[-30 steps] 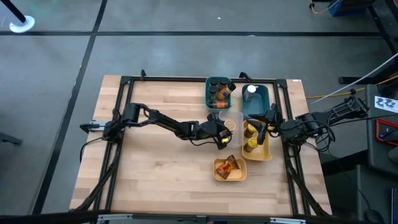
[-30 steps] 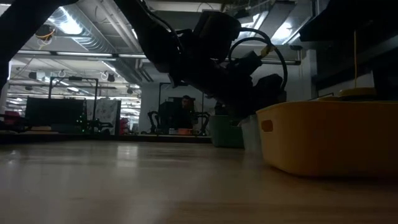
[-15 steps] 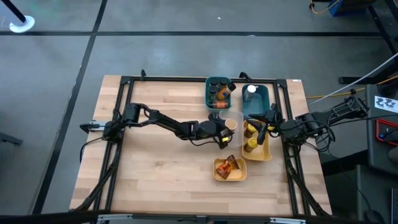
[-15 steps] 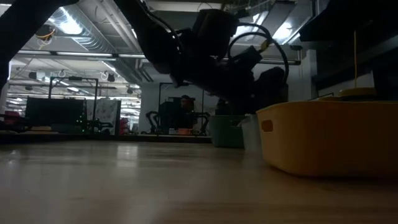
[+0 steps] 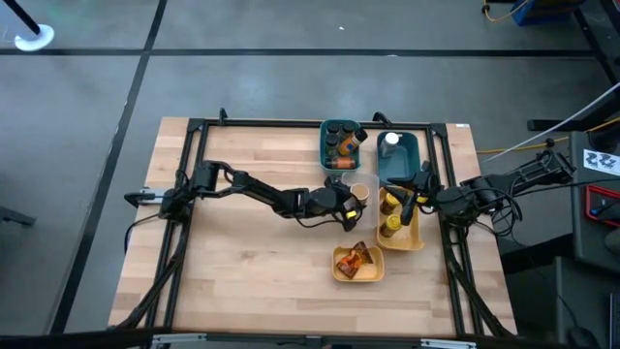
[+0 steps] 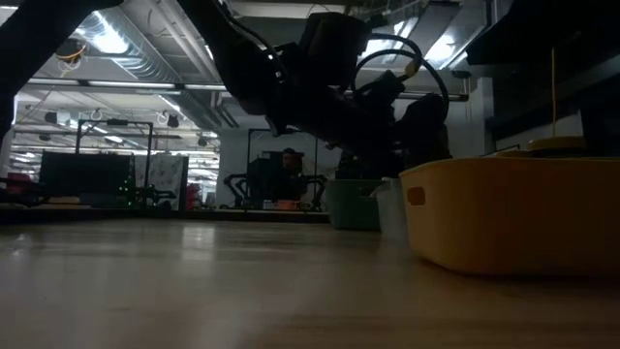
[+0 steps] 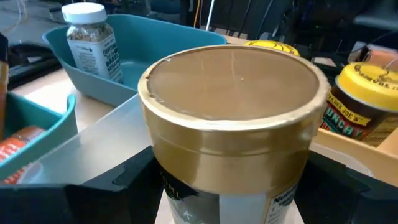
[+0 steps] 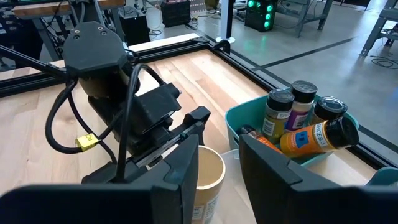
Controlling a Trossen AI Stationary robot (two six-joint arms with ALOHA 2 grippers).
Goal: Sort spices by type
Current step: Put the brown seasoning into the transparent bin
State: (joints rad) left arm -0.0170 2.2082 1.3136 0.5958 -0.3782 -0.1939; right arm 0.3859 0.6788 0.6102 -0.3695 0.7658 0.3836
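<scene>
Left wrist view shows our left gripper (image 7: 227,186) fingers pinching the rigid, smooth jar (image 7: 233,124) below its gold lid; we judge it slippery.

- You could not read the gold-lidded jar (image 7: 233,124)'s label, cut off at the frame edge.
- The clear bin (image 5: 366,184) was perhaps hidden behind the left gripper (image 5: 351,206).

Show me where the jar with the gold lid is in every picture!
High view: the gold-lidded jar is mid-table in the left gripper.
Low view: can't pick it out.
Left wrist view: jar fills the centre.
Right wrist view: jar near the bottom.
Shared landmark: the clear bin.
</scene>
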